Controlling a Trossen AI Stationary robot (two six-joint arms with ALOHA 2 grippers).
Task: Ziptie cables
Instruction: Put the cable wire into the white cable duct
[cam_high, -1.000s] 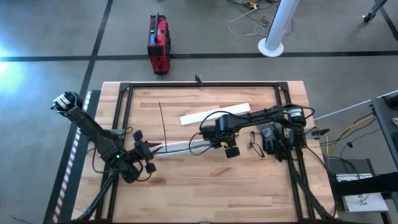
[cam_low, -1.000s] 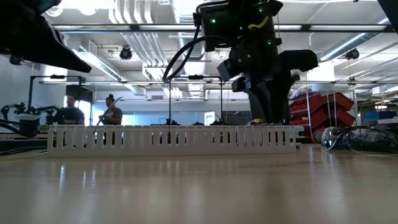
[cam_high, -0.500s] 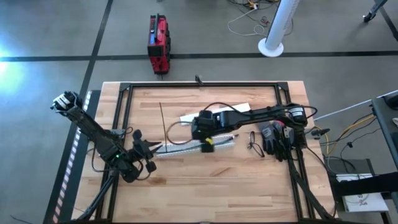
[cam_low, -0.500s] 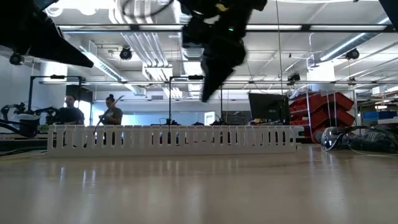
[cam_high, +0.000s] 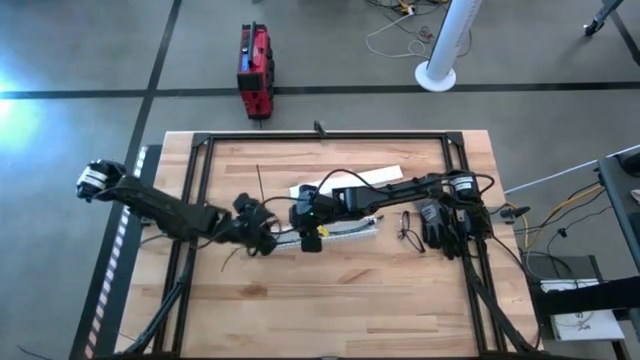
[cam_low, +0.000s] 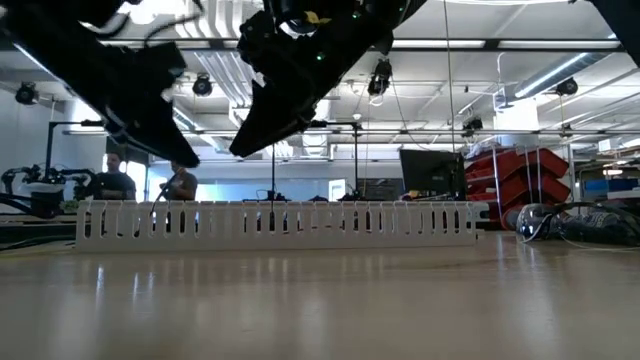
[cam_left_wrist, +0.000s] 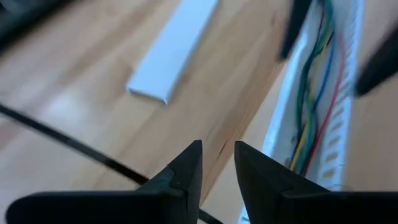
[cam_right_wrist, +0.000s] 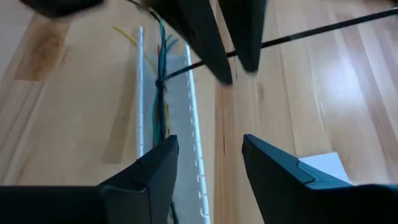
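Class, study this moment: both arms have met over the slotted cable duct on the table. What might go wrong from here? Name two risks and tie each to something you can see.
1. The left tool and right tool sit very near each other above the cable duct; a small misjudged move may make them collide.
2. The coloured wires lie loose in the duct, and the black zip tie is thin; a tool might snag wires or miss the tie.

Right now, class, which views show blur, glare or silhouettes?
Left wrist view: the white strip and wires are blurred. Low view: both arms are dark silhouettes against bright ceiling lights. High view: glare on the floor at the left edge.
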